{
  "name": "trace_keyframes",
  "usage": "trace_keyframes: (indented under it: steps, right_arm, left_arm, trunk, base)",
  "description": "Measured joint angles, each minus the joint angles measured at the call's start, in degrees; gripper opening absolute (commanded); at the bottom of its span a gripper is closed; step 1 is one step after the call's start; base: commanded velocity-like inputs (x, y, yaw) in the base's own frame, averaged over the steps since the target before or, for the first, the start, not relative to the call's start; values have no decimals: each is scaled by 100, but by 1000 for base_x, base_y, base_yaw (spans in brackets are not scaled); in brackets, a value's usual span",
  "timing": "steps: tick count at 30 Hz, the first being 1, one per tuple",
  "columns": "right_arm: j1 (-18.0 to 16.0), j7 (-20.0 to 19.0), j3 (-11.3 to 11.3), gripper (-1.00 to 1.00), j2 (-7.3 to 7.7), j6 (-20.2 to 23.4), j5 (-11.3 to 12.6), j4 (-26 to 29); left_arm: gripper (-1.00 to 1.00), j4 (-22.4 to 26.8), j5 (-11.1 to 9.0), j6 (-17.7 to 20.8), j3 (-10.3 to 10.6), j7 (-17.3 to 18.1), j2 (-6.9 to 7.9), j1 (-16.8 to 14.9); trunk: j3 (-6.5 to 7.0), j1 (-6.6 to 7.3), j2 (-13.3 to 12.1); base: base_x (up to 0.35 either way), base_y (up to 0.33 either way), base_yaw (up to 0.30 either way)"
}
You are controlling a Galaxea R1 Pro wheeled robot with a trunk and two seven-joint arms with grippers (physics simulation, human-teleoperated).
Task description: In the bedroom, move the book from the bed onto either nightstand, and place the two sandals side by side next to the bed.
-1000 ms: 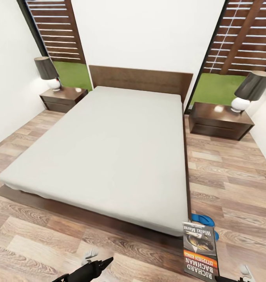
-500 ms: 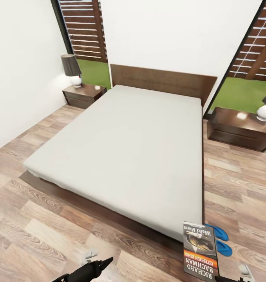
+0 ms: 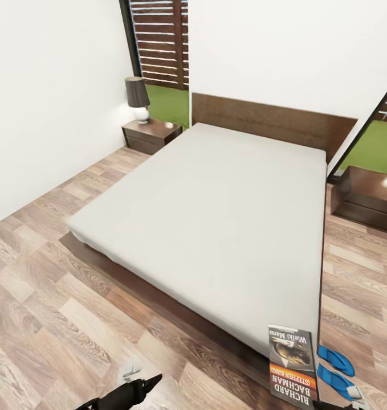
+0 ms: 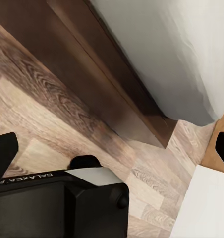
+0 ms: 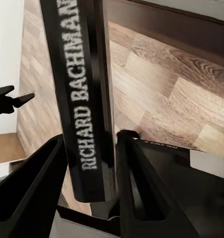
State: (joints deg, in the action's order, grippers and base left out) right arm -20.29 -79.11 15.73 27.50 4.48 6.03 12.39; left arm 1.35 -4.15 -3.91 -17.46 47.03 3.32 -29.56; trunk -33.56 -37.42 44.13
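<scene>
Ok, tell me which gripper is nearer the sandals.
Right. The right gripper, shut on the book, sits at the bed's foot corner just beside the sandals; the left gripper is off to their left over bare floor.

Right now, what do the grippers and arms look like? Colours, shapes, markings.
The right gripper has two thick, glossy black, wedge-shaped fingers on a black body. The left gripper is black too, its blocky wrist housing carrying white "GALAXEA" lettering and a light grey panel. In the head view the left arm is black with a pale grey part near its tip. No cables visible.
</scene>
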Motion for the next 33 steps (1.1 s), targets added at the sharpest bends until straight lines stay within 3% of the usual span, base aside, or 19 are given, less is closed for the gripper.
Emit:
trace_keyframes:
  steps: [7, 11, 16, 22, 33]
  right_arm:
    - [1, 346, 0, -100, -24, -1, -9, 0]
    - [0, 480, -5, -100, -103, -1, -11, -26]
    - [-1, 536, 1, -100, -168, -1, -11, -36]
    - [0, 543, 0, -100, -177, -1, -11, -35]
    - [1, 540, 3, -100, -178, -2, -7, -34]
  left_arm:
    - [100, 0, 2, -257, 19, -810, 184, 241]
    - [100, -1, 6, -599, 26, -950, 191, 321]
    - [100, -1, 8, -712, 29, -1063, 185, 344]
    - [100, 1, 26, -731, 56, -1618, 171, 348]
    - [100, -1, 33, -733, 62, -1755, 101, 347]
  trunk:
    - [0, 0, 0]
    - [0, 0, 0]
    - [0, 0, 0]
    - [0, 0, 0]
    - [-5, 0, 0]
  base:
    - [0, 0, 292]
    - [0, 0, 292]
    - [0, 0, 292]
    - [0, 0, 292]
    - [0, 0, 263]
